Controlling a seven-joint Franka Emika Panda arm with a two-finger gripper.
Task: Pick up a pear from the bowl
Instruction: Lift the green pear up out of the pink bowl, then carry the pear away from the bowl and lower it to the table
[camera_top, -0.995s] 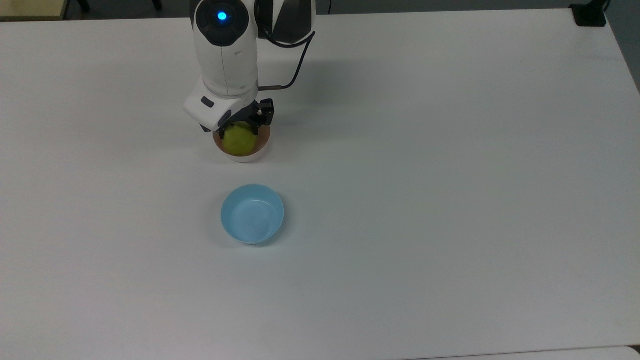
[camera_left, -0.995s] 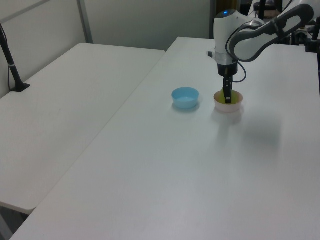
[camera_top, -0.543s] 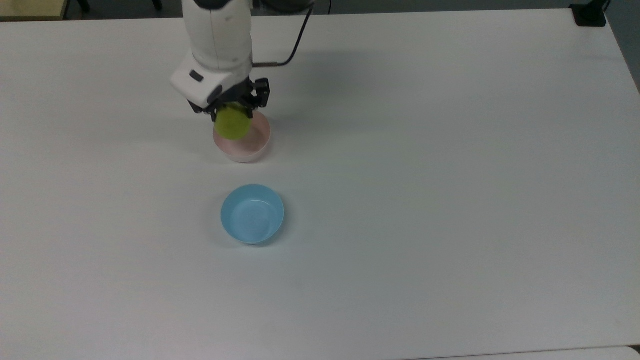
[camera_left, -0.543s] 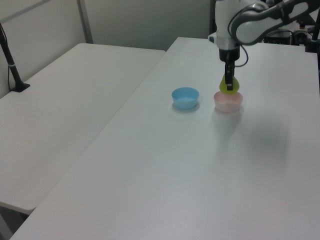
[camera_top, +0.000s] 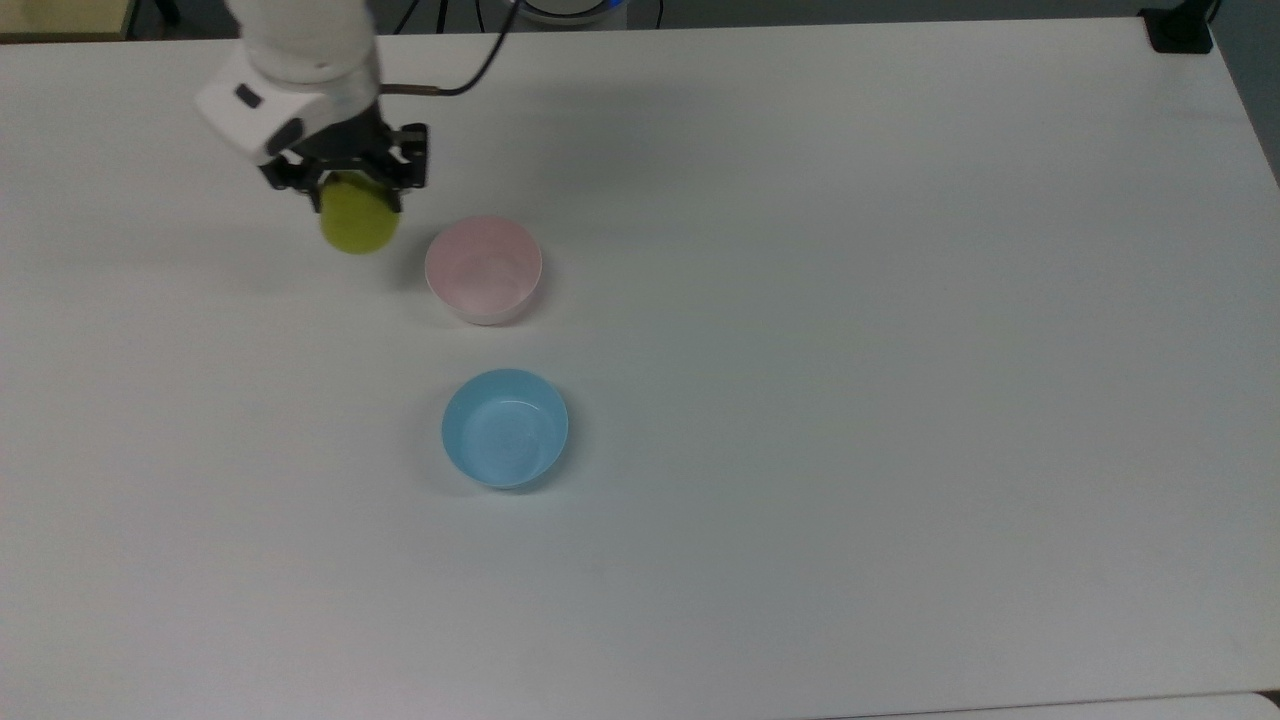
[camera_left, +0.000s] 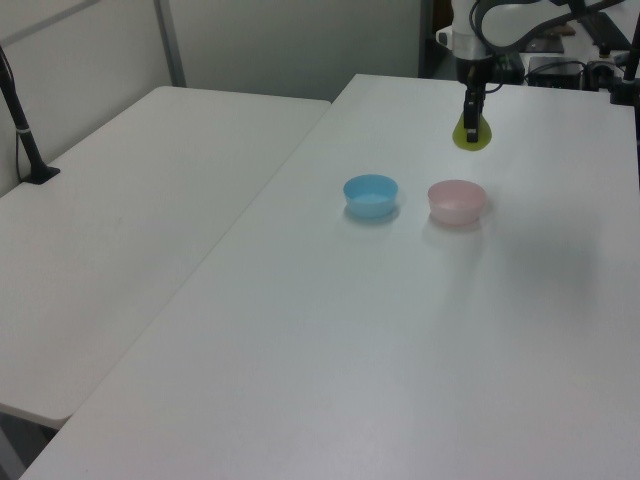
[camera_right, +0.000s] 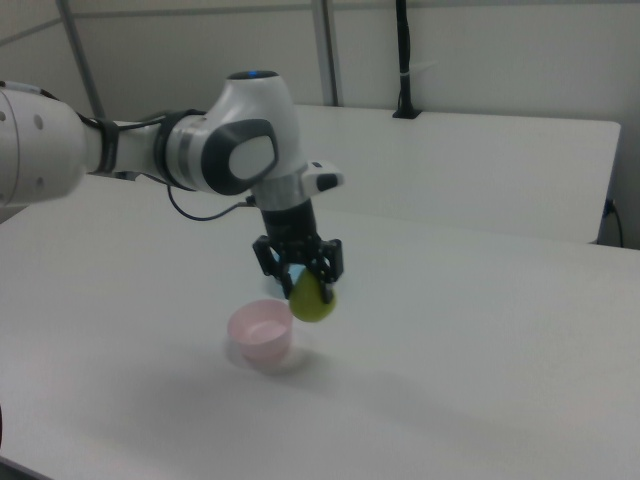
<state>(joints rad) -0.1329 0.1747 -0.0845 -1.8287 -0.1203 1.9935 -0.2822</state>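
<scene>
Since a second ago the small yellow-green pear (camera_top: 358, 226) has come up out of the small round pale pink bowl (camera_top: 484, 268) and, in the top view, hangs from the two-finger gripper (camera_top: 349, 190) over bare white table (camera_top: 850, 350) toward the top view's left of that bowl, the jaws closed on its upper part, while the light blue round bowl (camera_top: 505, 428) sits apart below. In the left view the pear (camera_left: 471, 134) hangs above and behind the pink bowl (camera_left: 457, 201), clear of the tabletop. In the right view the gripper (camera_right: 301, 270) clamps the pear (camera_right: 312, 298) just above the pink bowl's (camera_right: 261, 332) rim, at the right view's right of it.
</scene>
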